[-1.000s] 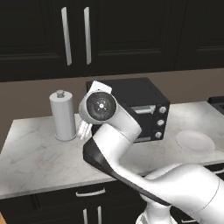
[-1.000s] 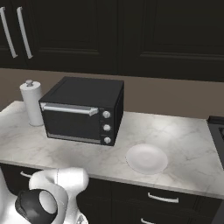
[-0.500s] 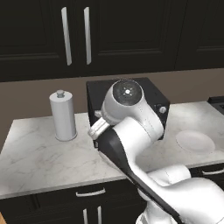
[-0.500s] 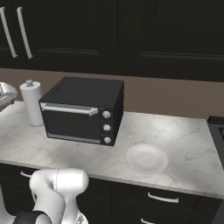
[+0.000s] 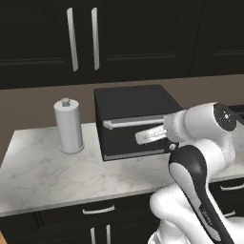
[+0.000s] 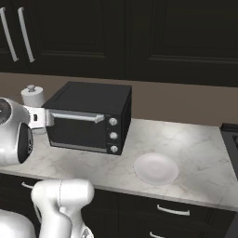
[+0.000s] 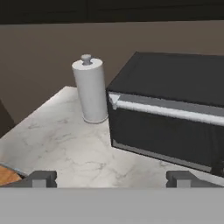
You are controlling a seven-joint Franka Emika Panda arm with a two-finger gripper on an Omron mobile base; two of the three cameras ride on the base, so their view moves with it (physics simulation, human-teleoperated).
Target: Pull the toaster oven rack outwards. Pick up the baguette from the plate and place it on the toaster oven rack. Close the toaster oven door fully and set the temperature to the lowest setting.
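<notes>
The black toaster oven stands on the marble counter with its three silver knobs on the front right. The toaster oven door stands upright against the oven's front, its silver bar handle along the top edge. The rack is hidden behind it. To the oven's right lies the round white plate, which looks bare; the baguette is out of view. My gripper is open and holds nothing, its fingertips wide apart. The hand hovers in front of the door, near handle height, apart from it.
A white cylindrical canister with a small knob on top stands left of the oven. Dark wall cabinets hang above, and drawers run below the counter's front edge. A stove edge shows at far right.
The arm has swung across the front of the oven, the elbow going right in the left base view. The hand now levels out before the door handle. Oven, plate and canister have not moved.
</notes>
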